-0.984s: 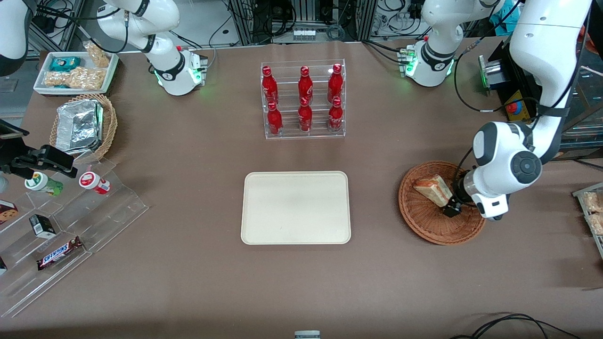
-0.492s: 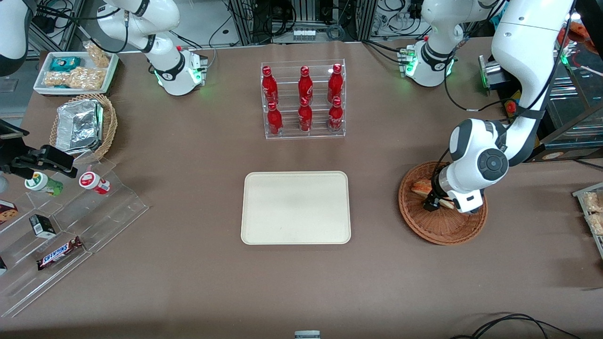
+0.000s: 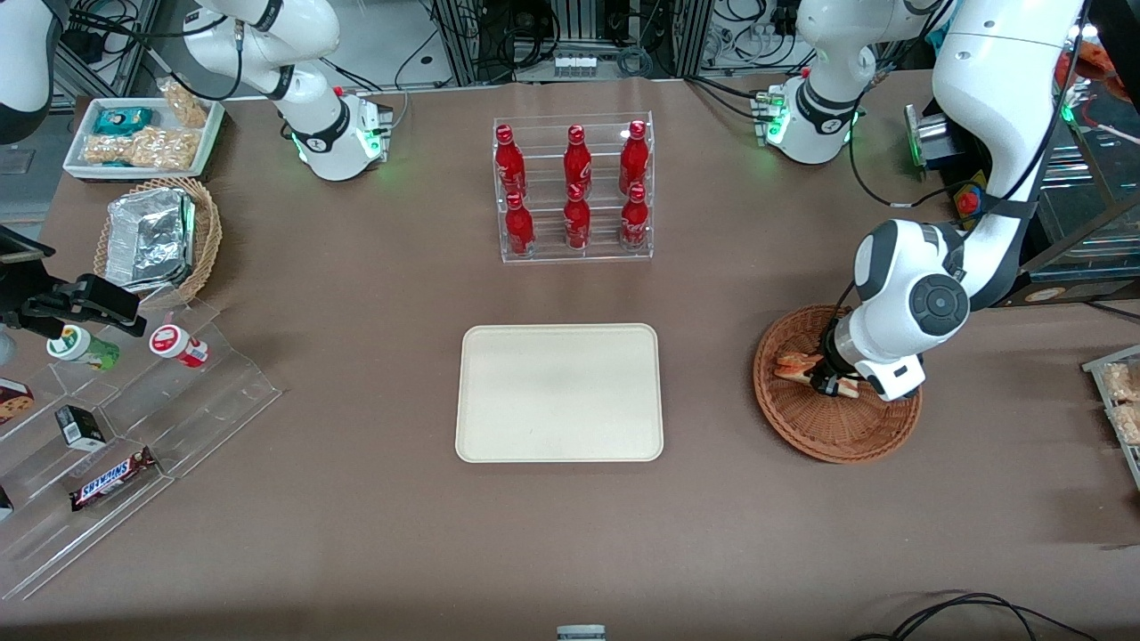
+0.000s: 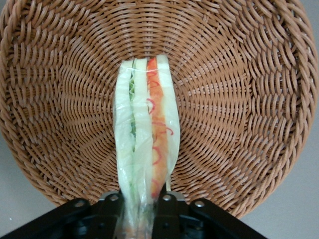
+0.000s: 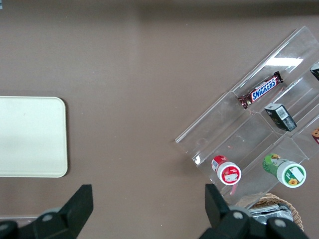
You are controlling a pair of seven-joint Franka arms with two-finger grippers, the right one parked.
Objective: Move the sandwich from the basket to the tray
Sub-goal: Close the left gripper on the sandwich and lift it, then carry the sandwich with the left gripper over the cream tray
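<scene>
Sandwich [image 4: 145,134] stands on edge in the basket [image 4: 239,99], its layers plain only from the wrist; the gripper [image 4: 141,206] pinches its end. From the front, basket [image 3: 833,427] sits at the empty tray's [image 3: 558,392] three o'clock.

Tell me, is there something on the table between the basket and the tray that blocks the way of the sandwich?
Nothing visible does. The gripper is at the sandwich in the basket; only bare tabletop lies between basket and tray.
</scene>
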